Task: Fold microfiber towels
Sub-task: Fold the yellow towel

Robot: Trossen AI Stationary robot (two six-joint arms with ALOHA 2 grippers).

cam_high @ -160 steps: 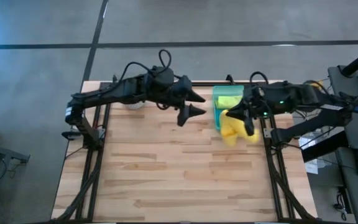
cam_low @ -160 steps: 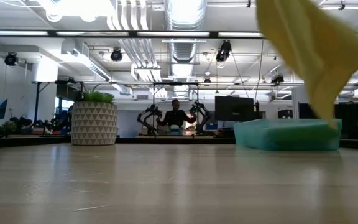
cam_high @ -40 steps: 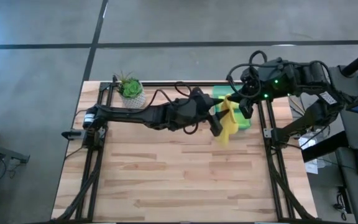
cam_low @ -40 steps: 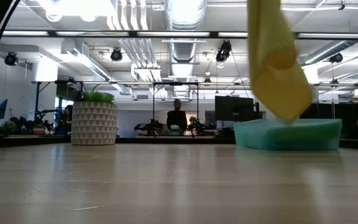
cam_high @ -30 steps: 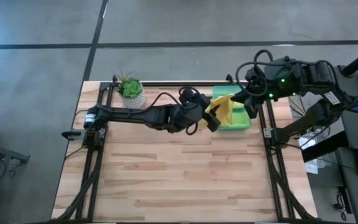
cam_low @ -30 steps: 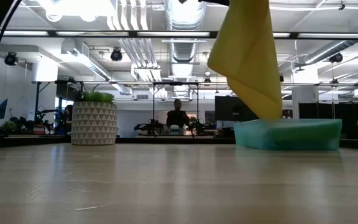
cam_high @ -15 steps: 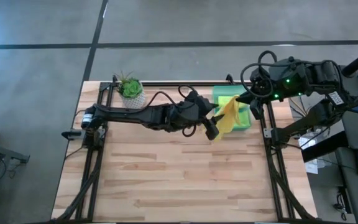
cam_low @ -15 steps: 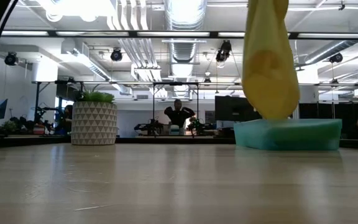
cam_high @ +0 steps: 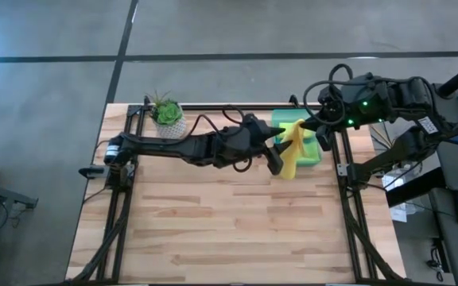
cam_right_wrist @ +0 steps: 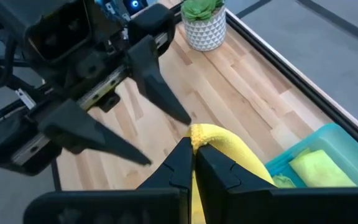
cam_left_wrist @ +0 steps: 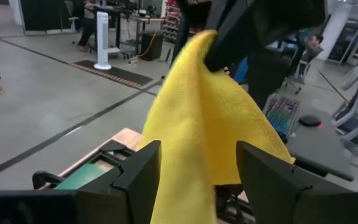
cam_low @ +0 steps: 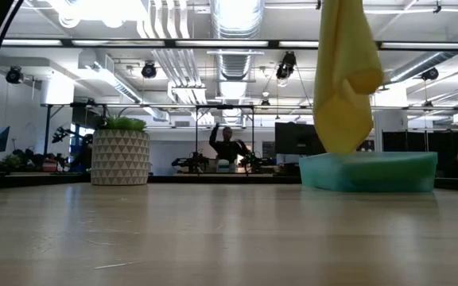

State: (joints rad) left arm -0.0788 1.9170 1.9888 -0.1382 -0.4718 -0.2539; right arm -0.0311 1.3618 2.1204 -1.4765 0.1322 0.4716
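A bright yellow towel (cam_high: 291,152) hangs over the table's far right part, by the green bin (cam_high: 308,152). My right gripper (cam_high: 307,127) is shut on the towel's top. My left gripper (cam_high: 277,154) reaches in level from the table's left and is open. Its two fingers stand on either side of the hanging towel (cam_left_wrist: 197,124). In the low view the towel (cam_low: 344,79) ends just above the bin (cam_low: 368,171). A lime green towel (cam_right_wrist: 319,167) lies in the bin. My right gripper pinches a bunched fold at the yellow towel's top (cam_right_wrist: 209,134) between its two fingers. The fingers slant down from the table's right side. The towel hangs slack below them, clear of the table. My left gripper's fingers (cam_left_wrist: 143,167) flank the hanging towel; whether they touch it, I cannot tell.
A potted plant (cam_high: 165,115) stands at the table's far left corner. The bin sits at the far right, against the frame rail (cam_high: 342,171). Bare wood (cam_high: 229,222) fills the middle and near part of the table.
My left gripper has turned at its wrist beside the towel, staying open. The towel's hanging part, spread toward the left a second ago, has swung back and now hangs narrower below my right gripper.
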